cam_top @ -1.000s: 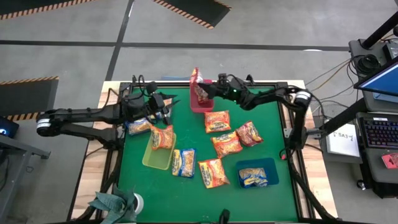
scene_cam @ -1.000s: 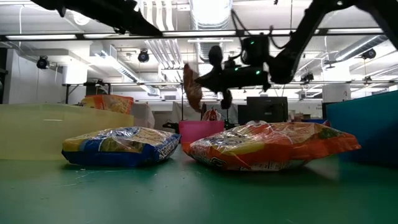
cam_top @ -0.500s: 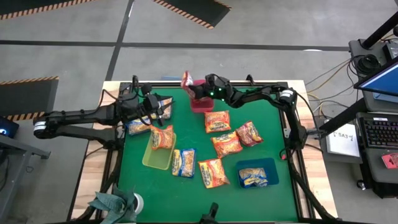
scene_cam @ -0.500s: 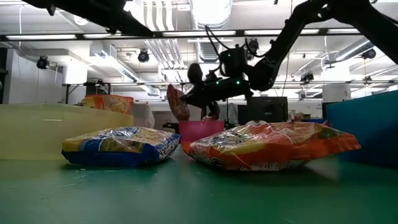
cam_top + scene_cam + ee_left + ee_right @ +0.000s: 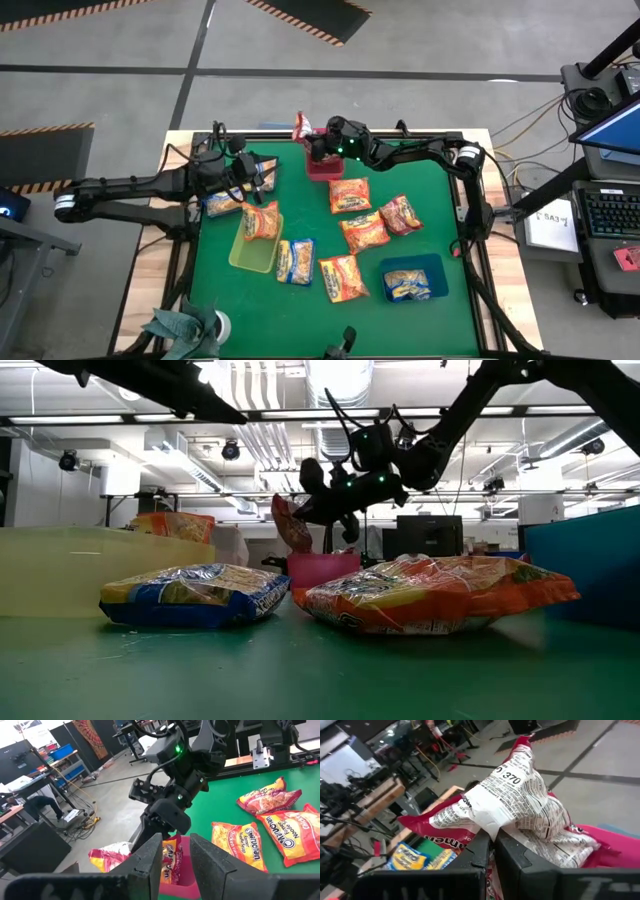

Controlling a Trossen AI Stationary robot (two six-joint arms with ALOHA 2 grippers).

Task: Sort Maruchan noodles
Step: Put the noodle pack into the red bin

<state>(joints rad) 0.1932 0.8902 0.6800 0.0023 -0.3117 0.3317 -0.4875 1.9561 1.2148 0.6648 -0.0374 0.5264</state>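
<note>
My right gripper [image 5: 316, 147] is shut on a dark red noodle packet [image 5: 300, 125], held over the far-left corner of the red tray [image 5: 324, 167]. The low view shows this packet [image 5: 291, 525] tilted in the air above the tray [image 5: 322, 568]. My left gripper [image 5: 260, 177] is open and hovers near the table's left side, beside a blue-and-yellow packet [image 5: 222, 203]. Its wrist view looks past its fingers [image 5: 175, 855] at the right arm, the tray and the held packet [image 5: 107, 857]. Several more packets lie flat on the green mat. My right gripper pinches a puckered fold on the packet's white printed back [image 5: 492, 826] between its two fingers [image 5: 512, 852]. It comes from the table's right, roughly level. The packet is lifted clear and sticks out crumpled past the fingertips, tilted.
A yellow-green tray [image 5: 250, 252] has an orange packet [image 5: 262, 220] leaning on its rim. A blue tray [image 5: 438, 268] holds a blue-and-yellow packet [image 5: 405, 286]. Orange packets [image 5: 350, 195] [image 5: 365, 232] [image 5: 343, 278], a red one [image 5: 402, 214] and a blue one [image 5: 296, 260] lie mid-table.
My right gripper has carried the dark red packet toward the table's left and far edge, from above the red tray's far rim to past its far-left corner. The packet has turned in the hold and now sits lower and more tilted.
</note>
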